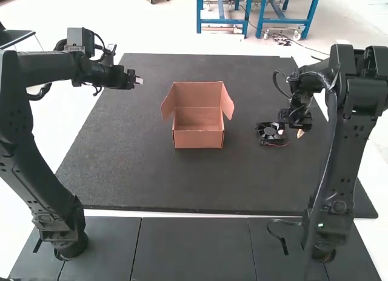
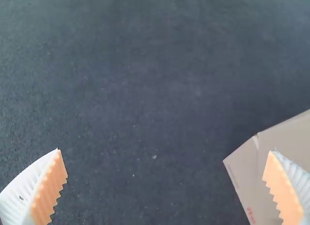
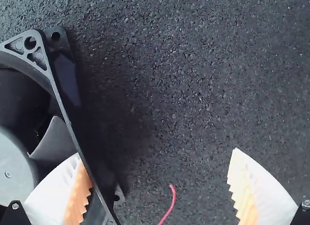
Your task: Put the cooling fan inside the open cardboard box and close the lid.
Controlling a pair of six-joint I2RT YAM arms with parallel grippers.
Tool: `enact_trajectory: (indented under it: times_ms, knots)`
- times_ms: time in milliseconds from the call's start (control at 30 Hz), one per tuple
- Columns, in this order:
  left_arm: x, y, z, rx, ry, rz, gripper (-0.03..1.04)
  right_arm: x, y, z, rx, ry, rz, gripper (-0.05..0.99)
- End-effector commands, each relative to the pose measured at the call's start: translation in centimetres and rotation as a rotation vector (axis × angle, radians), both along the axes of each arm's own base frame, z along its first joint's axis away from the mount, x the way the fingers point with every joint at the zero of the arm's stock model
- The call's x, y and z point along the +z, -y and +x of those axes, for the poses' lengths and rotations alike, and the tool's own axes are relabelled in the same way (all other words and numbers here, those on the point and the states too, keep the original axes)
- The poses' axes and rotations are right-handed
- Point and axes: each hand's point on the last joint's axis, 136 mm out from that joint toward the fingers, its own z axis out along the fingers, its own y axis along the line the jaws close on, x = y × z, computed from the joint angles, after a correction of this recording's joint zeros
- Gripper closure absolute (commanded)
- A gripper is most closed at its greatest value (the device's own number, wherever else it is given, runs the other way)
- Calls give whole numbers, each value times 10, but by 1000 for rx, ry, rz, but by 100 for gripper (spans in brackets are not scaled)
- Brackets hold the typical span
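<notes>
1. high view: you have the cardboard box (image 1: 199,137) at the middle of the black mat (image 1: 121,166), upright, with its lid and side flaps standing open.
2. high view: the cooling fan (image 1: 271,133) lies flat on the mat to the right of the box, well apart from it and outside it.
3. high view: your right gripper (image 1: 291,129) points down at the fan's right edge, low over the mat. your left gripper (image 1: 137,80) hangs above the mat to the left of the box, level and aimed toward it, holding nothing.
4. left wrist view: the left gripper (image 2: 164,151) has its white ribbed fingers (image 2: 44,192) spread wide. bare mat (image 2: 145,65) lies between them. a corner of a box flap (image 2: 244,179) shows past the far finger, with no contact that you can confirm.
5. right wrist view: the right gripper (image 3: 157,154) is only partly open and is not clamped on anything.
6. right wrist view: one orange-padded finger (image 3: 60,193) sits over the fan (image 3: 34,137) inside its black frame, with the pad just beside the frame's rim. you cannot tell whether it touches.
7. right wrist view: the other finger (image 3: 252,186) stands over bare mat outside the frame, so the rim lies between the two. a thin red wire (image 3: 168,205) runs on the mat between them.
</notes>
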Motion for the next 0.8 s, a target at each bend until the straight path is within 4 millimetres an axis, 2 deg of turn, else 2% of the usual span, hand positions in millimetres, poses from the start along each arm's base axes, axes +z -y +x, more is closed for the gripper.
enact_trajectory:
  times_ms: [0,200,533,633,700,767]
  knots:
    - [15,-4,8,6,35,-4,6,-5,4,1,7,-19,-31,33]
    - [15,-3,7,5,30,-5,6,-7,-7,3,29,-18,-9,57]
    - [15,-12,7,23,30,-7,6,-16,-30,3,74,-37,34,70]
    - [14,-14,7,23,27,-4,6,-17,-35,2,83,-44,46,76]
    - [12,-14,6,22,22,-3,6,-18,-38,3,89,-42,58,87]
    - [11,-12,5,18,17,-1,6,-17,-41,3,89,-40,73,91]
